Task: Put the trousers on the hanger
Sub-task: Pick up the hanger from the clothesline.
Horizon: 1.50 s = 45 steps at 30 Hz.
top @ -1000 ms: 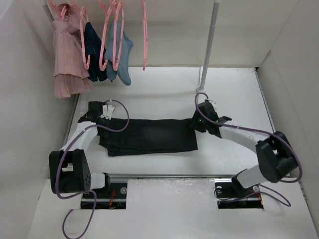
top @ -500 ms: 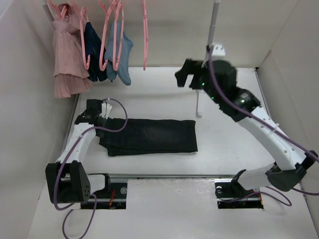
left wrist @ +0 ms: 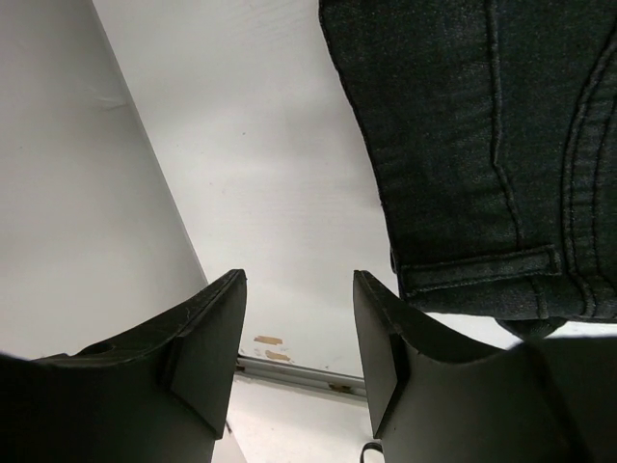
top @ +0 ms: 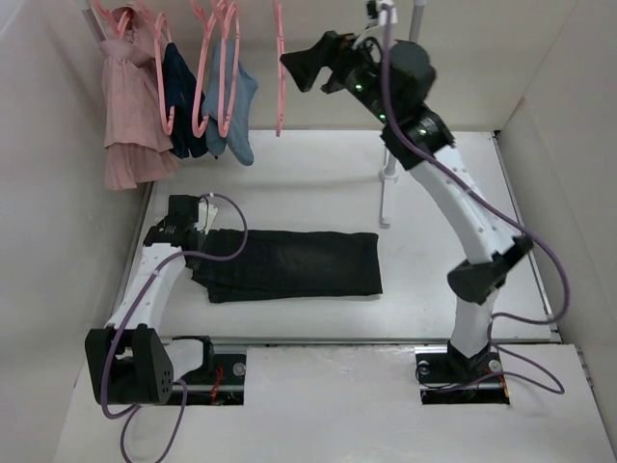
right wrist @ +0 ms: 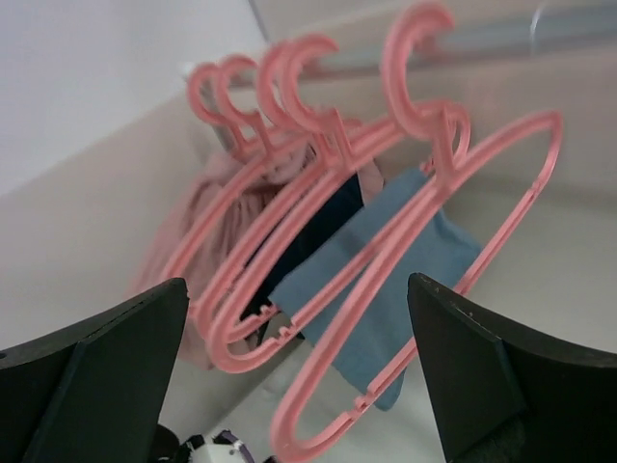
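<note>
The right claw (top: 307, 69) is up high at the clothes rail, its fingers spread wide with nothing between them. Just ahead of its tips, to its left from above, hangs the bare pink hanger (top: 281, 68); I can't tell whether a tip touches it. In the wrist view that hanger (right wrist: 390, 63) sits squarely in the gap, its lower edge running down between the fingers. Beyond it crowd more pink hangers carrying a light-blue garment (top: 241, 106), a navy one (top: 178, 96) and a pink one (top: 125, 106), so there is little spare room on that far side.

Below that claw the table (top: 318, 183) is open, apart from a thin pole (top: 386, 178).

The left claw (top: 178, 217) is low over the table, its fingers partly open and gripping nothing. The trousers (top: 289, 262) lie flat and folded, their hemmed edge (left wrist: 482, 145) just ahead and to the right of the gap. The side wall (left wrist: 77, 145) is close on the claw's other side.
</note>
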Motion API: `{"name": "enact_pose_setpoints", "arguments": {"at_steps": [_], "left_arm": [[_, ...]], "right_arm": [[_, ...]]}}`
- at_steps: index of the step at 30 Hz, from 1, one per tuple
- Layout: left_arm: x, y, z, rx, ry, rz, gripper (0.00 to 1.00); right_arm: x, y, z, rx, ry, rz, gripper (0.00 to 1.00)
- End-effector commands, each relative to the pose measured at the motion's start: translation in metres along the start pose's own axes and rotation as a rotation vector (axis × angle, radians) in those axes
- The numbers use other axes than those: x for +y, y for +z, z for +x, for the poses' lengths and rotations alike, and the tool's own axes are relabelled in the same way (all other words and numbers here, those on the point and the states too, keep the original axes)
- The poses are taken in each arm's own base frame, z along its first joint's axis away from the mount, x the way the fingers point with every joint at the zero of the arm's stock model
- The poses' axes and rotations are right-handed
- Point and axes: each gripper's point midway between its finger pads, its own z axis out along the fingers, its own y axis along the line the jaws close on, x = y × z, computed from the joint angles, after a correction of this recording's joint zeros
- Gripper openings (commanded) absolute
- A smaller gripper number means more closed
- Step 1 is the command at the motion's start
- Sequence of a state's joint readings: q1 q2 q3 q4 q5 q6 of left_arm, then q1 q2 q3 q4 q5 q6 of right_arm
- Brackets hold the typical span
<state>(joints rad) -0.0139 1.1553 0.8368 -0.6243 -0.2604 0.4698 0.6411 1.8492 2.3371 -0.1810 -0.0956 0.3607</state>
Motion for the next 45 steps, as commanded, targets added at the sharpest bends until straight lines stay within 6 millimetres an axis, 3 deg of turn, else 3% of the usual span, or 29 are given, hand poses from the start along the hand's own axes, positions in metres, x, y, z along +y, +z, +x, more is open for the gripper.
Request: {"name": "enact_pose_setpoints", "arguments": {"at_steps": [1, 5, 9, 12, 14, 18, 22, 23, 24, 28, 29, 30, 32, 33, 35, 37, 39, 40, 41, 42, 43, 45], "left_arm": [[-0.001, -0.008, 0.000, -0.021, -0.010, 0.000, 0.45], [-0.005, -0.005, 0.007, -0.009, -0.006, 0.005, 0.45], [-0.009, -0.002, 0.013, 0.010, 0.000, 0.013, 0.45], [-0.008, -0.001, 0.011, 0.002, -0.003, 0.010, 0.45], [-0.009, -0.001, 0.014, 0.002, -0.003, 0.010, 0.45], [-0.009, -0.001, 0.014, 0.002, -0.003, 0.010, 0.45], [-0.011, 0.000, 0.017, 0.010, 0.000, 0.013, 0.45], [-0.011, 0.000, 0.017, 0.010, 0.000, 0.013, 0.45], [-0.011, 0.000, 0.017, 0.010, 0.000, 0.013, 0.45], [-0.013, 0.001, 0.020, 0.018, 0.003, 0.017, 0.45], [-0.013, 0.001, 0.020, 0.018, 0.003, 0.017, 0.45], [-0.013, 0.001, 0.020, 0.018, 0.003, 0.017, 0.45], [-0.014, 0.003, 0.021, 0.018, 0.003, 0.017, 0.45], [-0.014, 0.003, 0.021, 0.018, 0.003, 0.017, 0.45], [-0.014, 0.003, 0.021, 0.018, 0.003, 0.017, 0.45], [-0.015, 0.003, 0.020, 0.015, 0.003, 0.025, 0.45], [-0.014, -0.001, 0.012, -0.010, -0.012, 0.038, 0.45], [-0.015, -0.003, 0.011, -0.011, -0.011, 0.049, 0.45], [-0.018, -0.004, 0.006, -0.030, -0.014, 0.071, 0.45], [-0.018, -0.008, 0.000, -0.045, -0.025, 0.082, 0.45], [-0.019, -0.012, -0.003, -0.061, -0.039, 0.097, 0.45], [-0.028, -0.019, -0.015, -0.107, -0.052, 0.164, 0.45]], "right_arm": [[-0.006, 0.025, 0.027, 0.040, 0.076, -0.043, 1.00], [-0.025, 0.040, 0.047, 0.045, 0.110, -0.005, 1.00], [-0.023, 0.053, 0.072, 0.067, 0.136, -0.043, 0.95], [-0.020, 0.058, 0.088, 0.092, 0.178, -0.079, 0.83], [-0.022, 0.062, 0.098, 0.102, 0.199, -0.086, 0.80], [-0.028, 0.069, 0.106, 0.079, 0.248, -0.110, 0.69], [-0.027, 0.075, 0.116, 0.076, 0.281, -0.137, 0.43], [-0.022, 0.074, 0.108, 0.061, 0.290, -0.156, 0.40], [-0.025, 0.076, 0.115, 0.071, 0.292, -0.150, 0.38], [-0.023, 0.076, 0.113, 0.076, 0.342, -0.176, 0.19], [-0.026, 0.075, 0.109, 0.072, 0.351, -0.182, 0.07], [-0.026, 0.075, 0.114, 0.084, 0.353, -0.184, 0.02], [-0.025, 0.073, 0.112, 0.085, 0.353, -0.184, 0.00], [-0.019, 0.070, 0.100, 0.064, 0.347, -0.197, 0.00], [-0.013, 0.065, 0.102, 0.067, 0.349, -0.206, 0.00], [0.000, 0.057, 0.080, 0.021, 0.335, -0.218, 0.00], [0.006, 0.052, 0.084, 0.010, 0.332, -0.189, 0.00], [0.017, 0.043, 0.062, -0.032, 0.304, -0.196, 0.00], [0.016, 0.040, 0.058, -0.053, 0.291, -0.162, 0.00], [0.021, 0.037, 0.067, -0.043, 0.283, -0.153, 0.00], [0.029, 0.028, 0.052, -0.069, 0.250, -0.155, 0.00], [0.036, 0.021, 0.049, -0.087, 0.225, -0.123, 0.00]]}}
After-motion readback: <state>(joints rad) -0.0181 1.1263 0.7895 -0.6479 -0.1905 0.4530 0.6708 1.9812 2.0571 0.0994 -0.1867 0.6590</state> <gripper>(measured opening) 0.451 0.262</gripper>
